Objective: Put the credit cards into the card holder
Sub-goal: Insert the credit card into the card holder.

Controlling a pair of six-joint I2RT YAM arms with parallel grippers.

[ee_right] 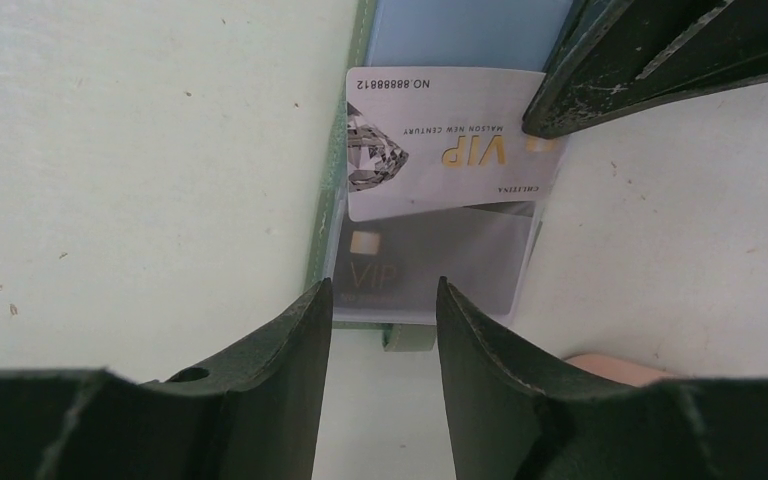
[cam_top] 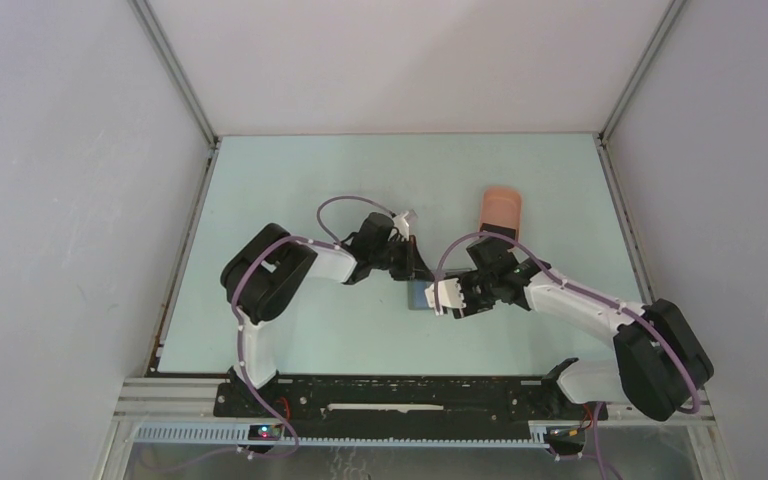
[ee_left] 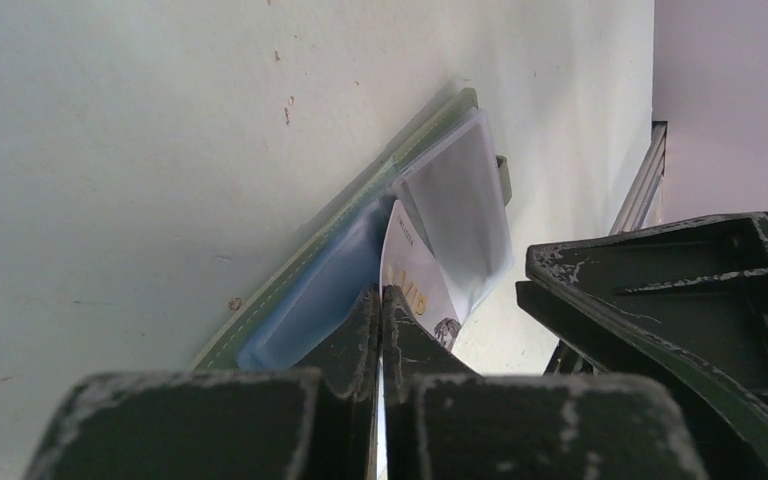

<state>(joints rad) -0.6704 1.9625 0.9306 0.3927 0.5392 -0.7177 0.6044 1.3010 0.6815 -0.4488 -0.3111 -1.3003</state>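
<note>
Grips the silvery VIP credit card (ee_right: 440, 140) by one edge in the left gripper (ee_left: 381, 300), fingers pressed together on it. Slants it down onto the unfolded card holder (ee_left: 270, 295), lower edge meeting a clear pocket. Leaves that holder flat on the pale green table (cam_top: 290, 200), mid-table. Hovers the right gripper (ee_right: 383, 290) over the holder's end, fingers apart, nothing between. Shows a salmon-pink tray (cam_top: 501, 210) nearby.

**Q:** Where are you?

**A:** A robotics lab, inside a test cell. My left arm (cam_top: 260, 285) and right arm (cam_top: 600, 308) are bolted to a black rail (cam_top: 400, 397) at the near edge of a pale green table (cam_top: 290, 190). Plain grey-white panels (cam_top: 410, 60) set in bare metal posts (cam_top: 173, 70) wall it in on three sides. Purple cables (cam_top: 350, 198) loop along both arms.
</note>
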